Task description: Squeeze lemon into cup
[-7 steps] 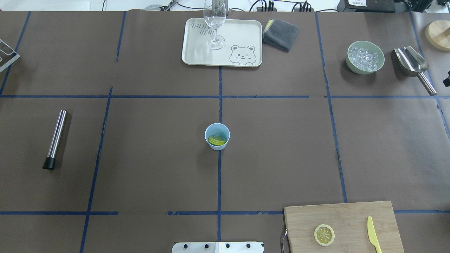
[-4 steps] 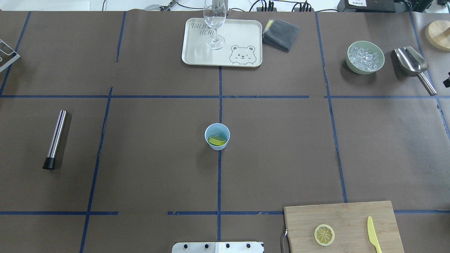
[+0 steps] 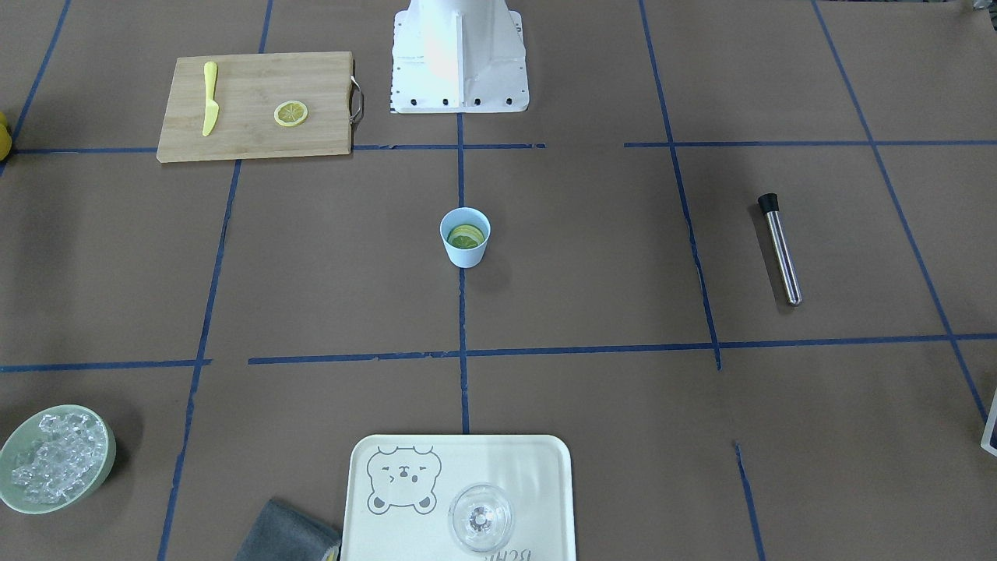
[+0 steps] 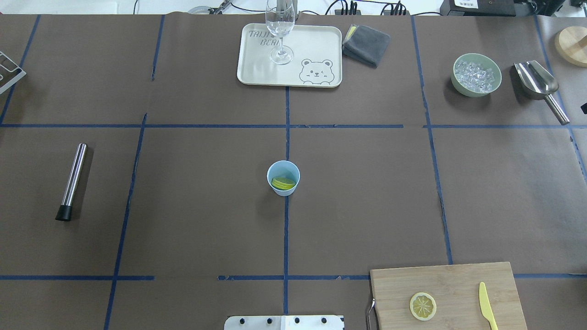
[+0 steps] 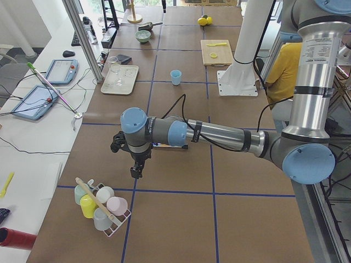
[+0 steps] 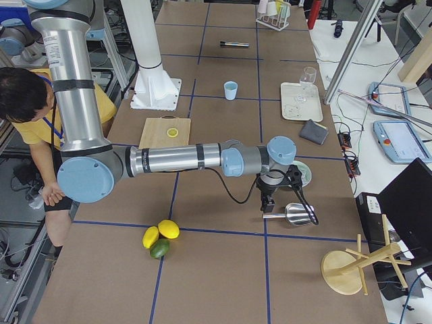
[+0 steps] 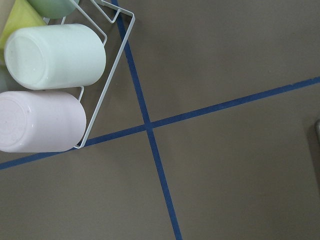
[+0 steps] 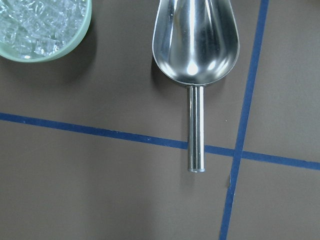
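Bright, even light from above; soft shadows beside the cup [image 4: 280, 168] and bowl [image 4: 474, 93]; glare on the scoop [image 8: 196, 40]; every view sharp

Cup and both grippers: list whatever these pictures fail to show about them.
Lemon: in the overhead view the wall of the cup hides its underside, and any juice is too small to see.
Left gripper: it shows in the exterior left view only, small and dark, so open or shut cannot be told.
Right gripper: it shows clearly in the exterior right view only, with its fingers open.
Both wrist views: no fingers are in frame.
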Tool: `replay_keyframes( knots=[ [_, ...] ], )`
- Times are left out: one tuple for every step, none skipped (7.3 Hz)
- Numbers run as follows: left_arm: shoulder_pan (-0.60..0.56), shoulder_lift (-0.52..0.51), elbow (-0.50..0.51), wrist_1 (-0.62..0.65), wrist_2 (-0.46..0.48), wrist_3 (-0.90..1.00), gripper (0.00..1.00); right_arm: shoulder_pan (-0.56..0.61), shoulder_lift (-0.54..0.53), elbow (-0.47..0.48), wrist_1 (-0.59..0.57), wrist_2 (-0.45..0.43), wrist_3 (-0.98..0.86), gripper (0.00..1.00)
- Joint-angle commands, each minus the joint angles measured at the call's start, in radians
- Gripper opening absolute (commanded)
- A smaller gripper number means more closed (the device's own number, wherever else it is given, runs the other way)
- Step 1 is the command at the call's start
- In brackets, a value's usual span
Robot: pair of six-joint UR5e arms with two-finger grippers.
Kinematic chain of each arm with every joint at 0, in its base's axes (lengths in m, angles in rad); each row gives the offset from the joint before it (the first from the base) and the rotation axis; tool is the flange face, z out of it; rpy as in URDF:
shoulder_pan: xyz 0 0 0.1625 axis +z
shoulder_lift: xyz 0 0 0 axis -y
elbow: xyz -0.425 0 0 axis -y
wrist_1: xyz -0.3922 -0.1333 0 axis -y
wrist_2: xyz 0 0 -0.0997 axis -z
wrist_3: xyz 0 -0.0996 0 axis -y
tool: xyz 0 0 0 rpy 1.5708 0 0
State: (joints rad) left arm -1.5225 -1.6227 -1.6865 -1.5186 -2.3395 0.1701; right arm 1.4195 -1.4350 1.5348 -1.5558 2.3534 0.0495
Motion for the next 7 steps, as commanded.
replay_keyframes(
  knots=[
    [-0.001, 0.015, -0.025, 0.0, 0.002, 0.002, 1.0, 0.001, -0.027, 0.004, 0.003, -0.008, 0.0, 1.0],
    [-0.002, 0.017, -0.027, 0.0, 0.002, 0.002, 1.0, 0.001, -0.051, 0.004, 0.005, -0.009, -0.006, 1.0],
    [-0.004, 0.053, -0.044, 0.0, 0.002, 0.003, 1.0, 0.001, -0.062, 0.007, 0.005, -0.012, -0.011, 1.0],
    [-0.011, 0.067, -0.061, 0.006, 0.002, 0.006, 1.0, 0.001, -0.055, 0.01, 0.005, -0.009, -0.007, 1.0],
    [-0.024, 0.114, -0.111, 0.005, 0.002, 0.008, 1.0, 0.001, -0.058, 0.052, 0.0, -0.008, -0.003, 1.0],
    [-0.045, 0.156, -0.16, 0.008, 0.003, 0.008, 1.0, 0.004, -0.086, 0.115, -0.009, -0.002, -0.002, 1.0],
    [-0.091, 0.197, -0.179, 0.008, 0.008, 0.008, 1.0, 0.009, -0.15, 0.183, -0.01, -0.002, -0.002, 1.0]
  ],
)
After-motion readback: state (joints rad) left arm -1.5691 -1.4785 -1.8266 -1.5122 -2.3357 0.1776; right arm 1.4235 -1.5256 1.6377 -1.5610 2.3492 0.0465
